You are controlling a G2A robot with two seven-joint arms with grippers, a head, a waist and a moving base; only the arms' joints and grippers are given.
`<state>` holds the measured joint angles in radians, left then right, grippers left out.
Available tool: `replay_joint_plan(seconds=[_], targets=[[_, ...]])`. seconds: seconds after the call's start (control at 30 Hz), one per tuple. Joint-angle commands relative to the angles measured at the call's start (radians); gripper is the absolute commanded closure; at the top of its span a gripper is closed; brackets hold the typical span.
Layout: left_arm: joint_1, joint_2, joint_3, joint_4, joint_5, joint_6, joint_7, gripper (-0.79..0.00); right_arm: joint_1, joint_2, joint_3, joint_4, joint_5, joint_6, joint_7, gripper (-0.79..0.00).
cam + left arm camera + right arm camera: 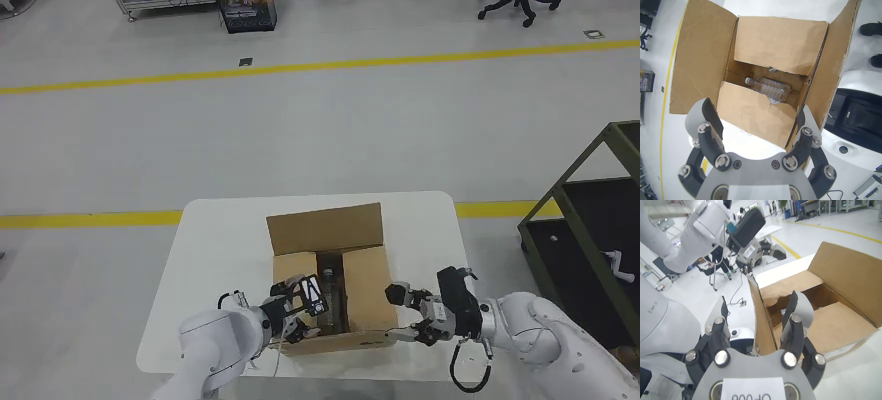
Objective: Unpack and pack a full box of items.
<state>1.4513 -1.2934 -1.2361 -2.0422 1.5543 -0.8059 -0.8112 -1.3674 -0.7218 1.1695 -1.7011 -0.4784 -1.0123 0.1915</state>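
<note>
On the bench: cardboard box, outer flaps unfolded, two inner flaps partly folded in.

Inside the box, on its floor: clear plastic bottle with a white cap. It lies on its side, partly tucked under one torn inner flap.

Left gripper: above the box's robot-side left corner. Fingers released and spread wide across that inner flap. One finger is just beside the tall robot-side flap; contact cannot be told.

Right gripper: at the box's robot-side right corner. Fingers released, one on each side of the same upright flap, not pinching it.
</note>
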Motion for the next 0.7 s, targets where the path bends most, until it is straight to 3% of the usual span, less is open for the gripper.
replay_joint_plan(seconds=[0.0,0.03,0.07,0.13,0.2,0.23,0.67], targets=[[0.001,0.003,-0.001,-0.003,-0.008,-0.009,-0.006,-0.785,-0.008,0.009,0.004,0.01,-0.002,0.0,-0.064,-0.616],[0.002,0.004,-0.002,-0.006,-0.012,-0.011,-0.008,-0.785,-0.011,0.015,0.005,0.027,-0.009,0.0,-0.085,-0.566],[0.004,0.006,-0.003,-0.007,-0.02,-0.015,-0.009,-0.785,-0.011,0.019,0.004,0.04,-0.02,0.0,-0.099,-0.403],[0.007,0.01,-0.005,-0.013,-0.032,-0.021,-0.013,-0.785,-0.008,0.024,-0.017,0.068,-0.03,0.0,-0.128,-0.348],[0.01,0.012,-0.006,-0.017,-0.042,-0.027,-0.018,-0.785,0.005,0.024,-0.037,0.102,-0.038,0.0,-0.118,-0.154],[0.011,0.014,-0.007,-0.02,-0.049,-0.029,-0.022,-0.785,0.017,0.02,-0.06,0.123,-0.029,0.0,-0.115,-0.006],[0.016,0.033,-0.011,-0.028,-0.11,-0.023,-0.038,-0.785,0.158,-0.039,-0.267,0.21,0.058,0.0,0.022,0.0]])
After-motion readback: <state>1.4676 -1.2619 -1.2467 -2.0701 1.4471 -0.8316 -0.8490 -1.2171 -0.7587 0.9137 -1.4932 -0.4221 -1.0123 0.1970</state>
